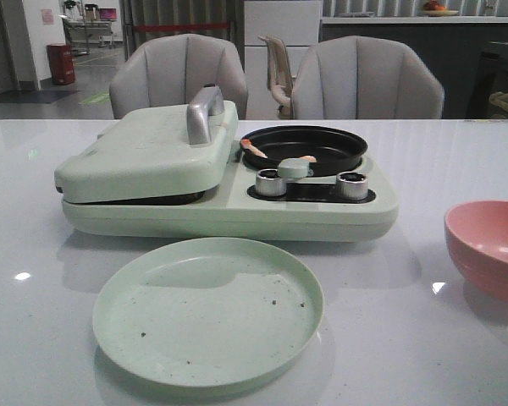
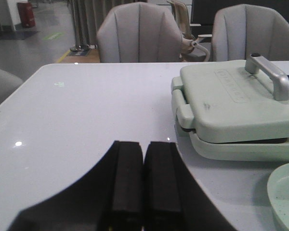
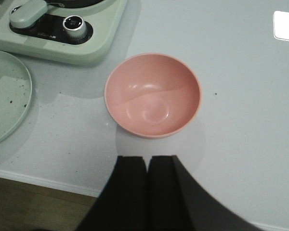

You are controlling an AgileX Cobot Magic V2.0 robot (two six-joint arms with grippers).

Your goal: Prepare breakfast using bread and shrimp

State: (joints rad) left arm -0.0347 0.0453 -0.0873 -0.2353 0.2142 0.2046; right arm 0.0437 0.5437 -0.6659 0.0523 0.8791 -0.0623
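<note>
A shrimp piece lies in the black round pan (image 1: 305,149) of the pale green breakfast maker (image 1: 229,203); one more shrimp (image 1: 307,158) lies near the pan's front. The maker's sandwich lid (image 1: 148,152) with its silver handle (image 1: 201,112) is closed. The bread is hidden from every view. My left gripper (image 2: 143,144) is shut and empty, hovering over bare table left of the maker (image 2: 241,110). My right gripper (image 3: 148,159) is shut and empty, near the table's front edge just short of the empty pink bowl (image 3: 152,95).
A pale green round plate (image 1: 207,309) with crumbs lies in front of the maker. The pink bowl (image 1: 491,245) stands at the right. Two knobs (image 1: 352,184) sit on the maker's front. Grey chairs (image 1: 364,80) stand behind the table.
</note>
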